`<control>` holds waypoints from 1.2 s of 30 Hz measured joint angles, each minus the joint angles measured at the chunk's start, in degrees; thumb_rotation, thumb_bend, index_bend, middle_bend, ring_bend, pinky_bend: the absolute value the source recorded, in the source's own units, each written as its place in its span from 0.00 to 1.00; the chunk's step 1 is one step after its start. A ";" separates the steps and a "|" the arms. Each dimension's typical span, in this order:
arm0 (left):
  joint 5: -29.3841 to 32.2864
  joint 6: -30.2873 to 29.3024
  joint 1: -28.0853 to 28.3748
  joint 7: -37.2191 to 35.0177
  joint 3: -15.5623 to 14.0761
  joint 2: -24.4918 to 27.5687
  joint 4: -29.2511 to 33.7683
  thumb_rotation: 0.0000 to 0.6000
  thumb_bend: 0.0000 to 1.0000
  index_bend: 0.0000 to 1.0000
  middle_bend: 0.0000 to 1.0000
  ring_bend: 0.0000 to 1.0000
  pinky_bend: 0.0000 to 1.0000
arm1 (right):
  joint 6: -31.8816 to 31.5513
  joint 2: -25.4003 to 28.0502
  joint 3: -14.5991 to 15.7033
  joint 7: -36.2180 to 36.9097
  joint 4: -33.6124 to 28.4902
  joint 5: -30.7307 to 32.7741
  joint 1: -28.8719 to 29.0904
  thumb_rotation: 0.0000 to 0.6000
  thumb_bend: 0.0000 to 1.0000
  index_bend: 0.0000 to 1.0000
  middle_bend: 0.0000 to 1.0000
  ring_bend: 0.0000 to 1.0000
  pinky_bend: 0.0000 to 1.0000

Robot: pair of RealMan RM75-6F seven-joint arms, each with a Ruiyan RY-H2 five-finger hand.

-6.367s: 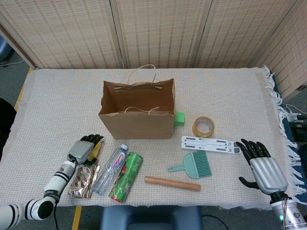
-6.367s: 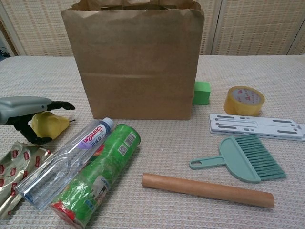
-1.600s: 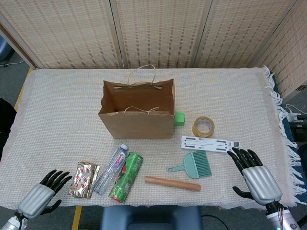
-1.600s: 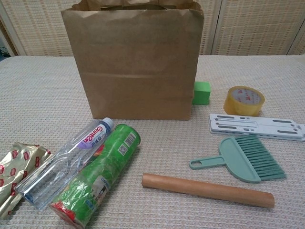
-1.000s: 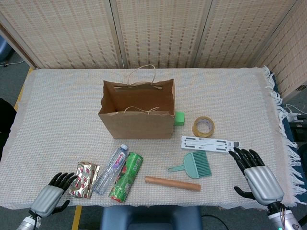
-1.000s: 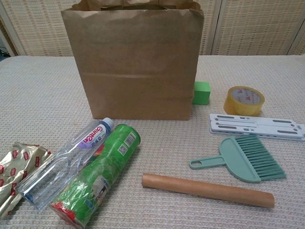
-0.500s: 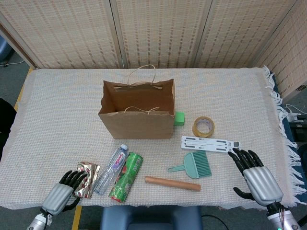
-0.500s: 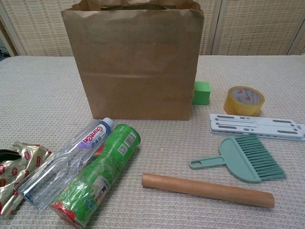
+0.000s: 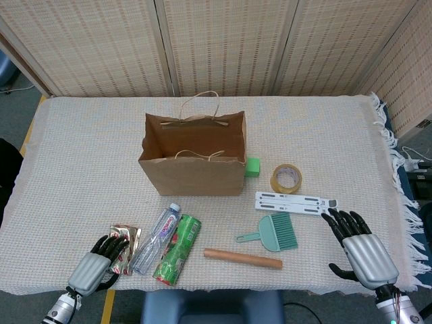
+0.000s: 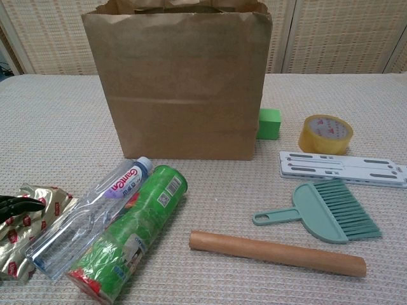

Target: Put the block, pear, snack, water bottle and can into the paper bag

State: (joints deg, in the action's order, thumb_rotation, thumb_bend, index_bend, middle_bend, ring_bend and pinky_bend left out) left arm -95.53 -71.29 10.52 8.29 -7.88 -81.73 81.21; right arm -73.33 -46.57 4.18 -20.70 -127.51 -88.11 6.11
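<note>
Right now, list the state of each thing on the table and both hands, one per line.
paper bag: upright, mouth open.
snack packet: lying flat, left hand's fingers on it.
water bottle: on its side, capped.
green can: on its side against the bottle.
green block: on the table beside the bag.
tape roll: lying flat.
rolling pin: lying flat.
left hand: touches the snack.
right hand: holds nothing, fingers apart.

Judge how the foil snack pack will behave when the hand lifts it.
The snack looks crinkled and thin, so it will probably flop and crumple. Its shiny foil may slip under the left hand. It lies flat, so it shouldn't roll.
</note>
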 measured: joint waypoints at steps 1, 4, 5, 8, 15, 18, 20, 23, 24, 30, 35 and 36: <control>0.16 0.24 0.13 0.20 0.08 -0.04 0.02 1.00 0.38 0.00 0.00 0.00 0.02 | 0.02 -0.05 -0.02 -0.06 -0.06 0.02 0.03 1.00 0.10 0.00 0.00 0.00 0.00; 0.79 1.29 0.54 1.17 0.18 -0.16 0.05 1.00 0.38 0.00 0.00 0.00 0.03 | -0.04 -0.11 -0.04 -0.16 -0.30 -0.07 0.02 1.00 0.10 0.00 0.00 0.00 0.00; 1.06 1.65 0.62 1.50 0.17 -0.20 0.07 1.00 0.38 0.00 0.00 0.00 0.03 | -0.09 -0.11 -0.04 -0.16 -0.34 -0.11 0.00 1.00 0.10 0.00 0.00 0.00 0.00; 1.91 2.48 0.73 2.39 0.05 -0.58 -0.15 1.00 0.39 0.00 0.00 0.00 0.06 | -0.19 -0.10 0.02 -0.10 -0.37 -0.17 -0.09 1.00 0.10 0.00 0.00 0.00 0.00; 1.91 0.03 0.11 2.55 0.51 -2.15 -1.80 1.00 0.59 0.41 0.32 0.29 0.47 | -0.13 -0.21 0.21 -0.38 -0.57 -0.46 -0.18 1.00 0.10 0.00 0.00 0.00 0.00; 1.04 -3.08 -0.36 2.08 1.11 -3.15 -3.09 1.00 0.66 0.59 0.56 0.52 0.67 | -0.23 -0.20 0.29 -0.35 -0.68 -0.73 -0.26 1.00 0.10 0.00 0.00 0.00 0.00; 0.58 -4.91 -0.59 1.49 1.62 -3.68 -3.88 1.00 0.67 0.64 0.62 0.58 0.73 | -0.25 -0.17 0.35 -0.31 -0.70 -0.80 -0.31 1.00 0.10 0.00 0.00 0.00 0.00; 0.63 -6.58 -0.80 0.49 2.96 -4.00 -4.31 1.00 0.68 0.67 0.65 0.60 0.75 | -0.24 -0.10 0.40 -0.22 -0.66 -0.83 -0.35 1.00 0.10 0.00 0.00 0.00 0.00; 0.96 -6.99 -0.81 0.24 3.59 -3.96 -4.21 1.00 0.68 0.67 0.65 0.61 0.76 | -0.25 -0.08 0.41 -0.17 -0.64 -0.86 -0.36 1.00 0.10 0.00 0.00 0.00 0.00; 5.17 -8.89 -0.59 -1.56 8.60 -2.88 -1.04 1.00 0.68 0.67 0.65 0.61 0.76 | -0.34 0.22 0.45 0.37 -0.73 -1.20 -0.41 1.00 0.09 0.00 0.00 0.00 0.00; 11.99 -9.96 -0.18 -3.62 15.17 -0.81 5.83 1.00 0.68 0.67 0.65 0.61 0.75 | -0.32 0.46 0.49 0.89 -0.68 -1.45 -0.41 1.00 0.10 0.00 0.00 0.00 0.00; 14.29 -10.14 -0.07 -4.22 17.18 -0.16 8.18 1.00 0.68 0.67 0.65 0.61 0.75 | -0.38 0.51 0.49 1.00 -0.69 -1.55 -0.42 1.00 0.10 0.00 0.00 0.00 0.00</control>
State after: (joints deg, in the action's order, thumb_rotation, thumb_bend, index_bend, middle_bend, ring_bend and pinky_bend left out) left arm -81.24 -81.44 10.45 4.07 9.30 -81.90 89.39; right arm -73.71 -46.05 4.67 -19.70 -128.20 -89.66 5.69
